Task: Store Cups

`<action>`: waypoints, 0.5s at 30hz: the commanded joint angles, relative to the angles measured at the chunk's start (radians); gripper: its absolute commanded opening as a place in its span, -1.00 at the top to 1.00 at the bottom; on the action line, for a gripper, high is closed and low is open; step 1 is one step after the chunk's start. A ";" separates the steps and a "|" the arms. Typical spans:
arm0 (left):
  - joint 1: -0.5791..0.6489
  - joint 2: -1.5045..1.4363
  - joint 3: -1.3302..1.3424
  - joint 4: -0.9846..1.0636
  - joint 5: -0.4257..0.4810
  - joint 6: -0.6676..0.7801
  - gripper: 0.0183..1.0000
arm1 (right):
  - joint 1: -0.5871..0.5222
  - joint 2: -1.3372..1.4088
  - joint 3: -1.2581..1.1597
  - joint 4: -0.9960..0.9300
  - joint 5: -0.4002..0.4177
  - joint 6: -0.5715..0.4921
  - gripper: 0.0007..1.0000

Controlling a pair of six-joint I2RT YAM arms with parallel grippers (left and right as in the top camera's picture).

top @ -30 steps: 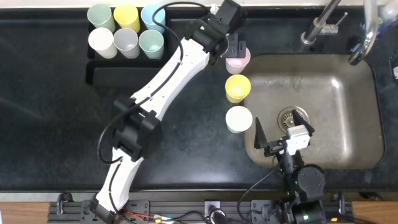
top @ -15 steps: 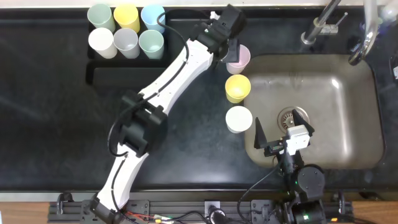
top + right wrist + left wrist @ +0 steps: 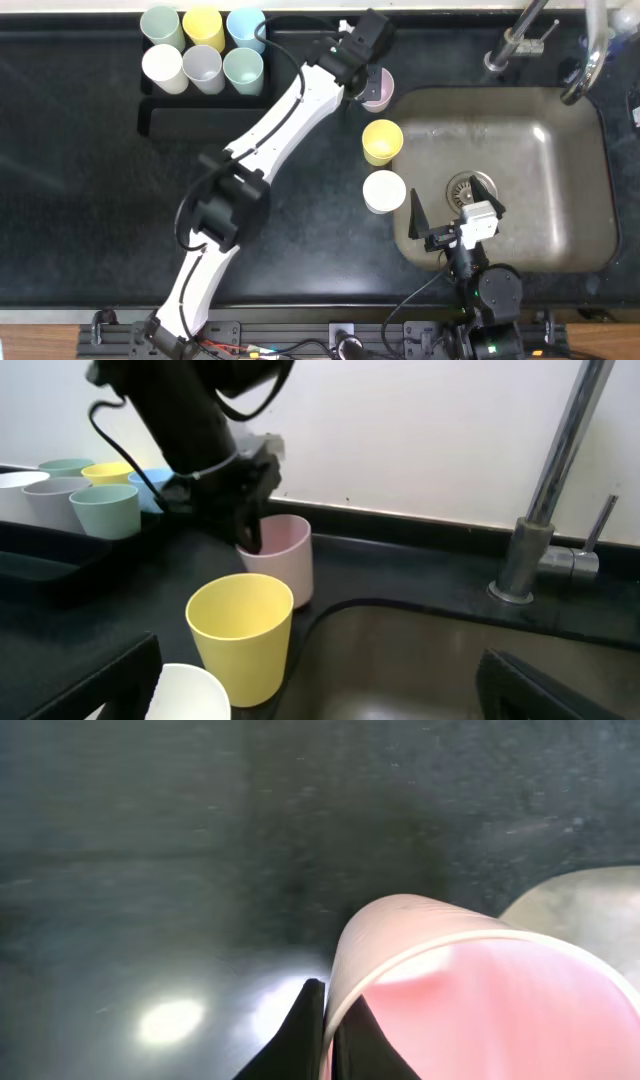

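A pink cup (image 3: 381,93) is at the sink's back-left corner, and my left gripper (image 3: 366,80) is shut on its rim, one finger inside and one outside (image 3: 326,1032). In the right wrist view the pink cup (image 3: 287,558) is upright, with the left gripper (image 3: 250,538) at its rim. A yellow cup (image 3: 382,141) and a white cup (image 3: 384,191) stand in a row in front of it on the counter. My right gripper (image 3: 446,203) is open over the sink with nothing between its fingers.
A black rack (image 3: 150,108) at the back left holds several cups (image 3: 203,48) in two rows. The steel sink (image 3: 540,150) fills the right side, with a faucet (image 3: 519,38) behind it. Dark counter lies open at the left and front.
The left gripper has closed on the pink cup's rim and drawn the cup slightly back and left, away from the yellow cup. The right arm has kept still.
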 commanded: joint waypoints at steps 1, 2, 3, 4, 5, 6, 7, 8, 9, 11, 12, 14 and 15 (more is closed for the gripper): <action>0.008 -0.217 -0.010 -0.047 -0.150 0.026 0.97 | -0.002 -0.010 -0.013 0.005 0.009 -0.003 -1.00; 0.014 -0.268 -0.030 -0.063 -0.184 0.026 0.97 | -0.002 -0.010 -0.013 0.005 0.009 -0.003 -1.00; 0.026 -0.319 -0.053 -0.072 -0.209 0.026 0.96 | -0.002 -0.010 -0.013 0.005 0.009 -0.003 -1.00; 0.043 -0.371 -0.082 -0.074 -0.225 0.026 0.97 | -0.002 -0.010 -0.013 0.005 0.009 -0.003 -0.99; 0.061 -0.416 -0.109 -0.073 -0.230 0.026 0.97 | -0.002 -0.010 -0.013 0.005 0.009 -0.003 -1.00; 0.086 -0.467 -0.144 -0.072 -0.232 0.026 0.96 | -0.002 -0.010 -0.013 0.005 0.009 -0.003 -1.00; 0.112 -0.509 -0.175 -0.073 -0.232 0.026 0.96 | -0.002 -0.010 -0.013 0.005 0.009 -0.003 -1.00; 0.143 -0.556 -0.215 -0.073 -0.232 0.026 0.96 | -0.002 -0.010 -0.013 0.005 0.009 -0.003 -1.00; 0.171 -0.595 -0.251 -0.073 -0.232 0.021 0.96 | -0.002 -0.010 -0.013 0.005 0.009 -0.003 -1.00; 0.242 -0.680 -0.340 -0.073 -0.232 0.015 0.97 | -0.002 -0.010 -0.013 0.005 0.009 -0.003 -1.00; 0.274 -0.713 -0.379 -0.071 -0.228 0.014 0.97 | -0.002 -0.010 -0.013 0.005 0.009 -0.003 -1.00; 0.344 -0.777 -0.460 -0.068 -0.224 0.011 0.97 | -0.002 -0.010 -0.013 0.005 0.009 -0.003 -1.00; 0.383 -0.805 -0.498 -0.070 -0.224 -0.009 0.96 | -0.002 -0.010 -0.013 0.005 0.009 -0.003 -1.00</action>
